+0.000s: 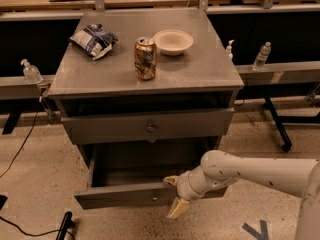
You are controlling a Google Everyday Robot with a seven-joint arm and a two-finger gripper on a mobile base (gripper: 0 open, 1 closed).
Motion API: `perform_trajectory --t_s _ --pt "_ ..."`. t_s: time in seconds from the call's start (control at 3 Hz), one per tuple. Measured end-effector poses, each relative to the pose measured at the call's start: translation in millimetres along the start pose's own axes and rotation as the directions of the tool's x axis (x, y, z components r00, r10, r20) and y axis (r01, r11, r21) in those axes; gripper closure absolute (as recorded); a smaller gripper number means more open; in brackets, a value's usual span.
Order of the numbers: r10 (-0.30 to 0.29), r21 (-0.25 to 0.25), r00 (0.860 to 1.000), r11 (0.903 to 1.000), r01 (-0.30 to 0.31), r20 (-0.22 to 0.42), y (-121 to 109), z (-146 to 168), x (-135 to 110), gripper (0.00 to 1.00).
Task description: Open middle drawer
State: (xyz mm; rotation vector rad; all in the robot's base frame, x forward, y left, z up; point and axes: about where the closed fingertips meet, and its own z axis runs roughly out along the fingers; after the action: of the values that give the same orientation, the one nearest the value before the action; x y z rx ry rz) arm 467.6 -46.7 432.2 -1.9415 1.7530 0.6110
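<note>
One small round knob [150,128] marks the centre of the top drawer [100,129], whose plain grey front lies above the gripper [173,194] and a little to its left, well apart from it; a dark band runs along the top of that front, and whether the drawer stands slightly out or fully in cannot be told; the gripper hangs low at the front of the middle drawer [115,198], which is pulled out toward the camera, its dark inside showing behind the gripper; the two tan fingers [178,208] are spread, one at the upper edge of that front and the other pointing down past its lower edge, so that the front's right part seems to pass between them; the white arm [260,171] runs off to the gripper's right and out at the right edge; higher up, above the top drawer, is the cabinet top [210,66]; on it a can [145,59] stands upright above and slightly left of the gripper, a bowl [173,41] sits just beyond the can, almost straight above the gripper, and a crumpled bag [93,40] lies far up to the left; a bottle [263,56] stands on a rail up to the right; a blue mark [257,230] on the speckled floor [45,174] lies down to the gripper's right.
</note>
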Motion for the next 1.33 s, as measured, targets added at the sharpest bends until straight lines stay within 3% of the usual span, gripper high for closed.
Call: perform_trajectory --t_s 0.33,1.0,1.33 --pt "0.030 -0.023 1.000 0.9993 -0.030 0.002 30.4 -8.6 1.4 0.33" --pt "0.036 -0.030 0.999 0.9989 -0.036 0.003 39.2 -11.7 1.3 0.34" --pt "0.036 -0.028 0.999 0.9990 -0.036 0.005 38.6 -12.4 1.2 0.26"
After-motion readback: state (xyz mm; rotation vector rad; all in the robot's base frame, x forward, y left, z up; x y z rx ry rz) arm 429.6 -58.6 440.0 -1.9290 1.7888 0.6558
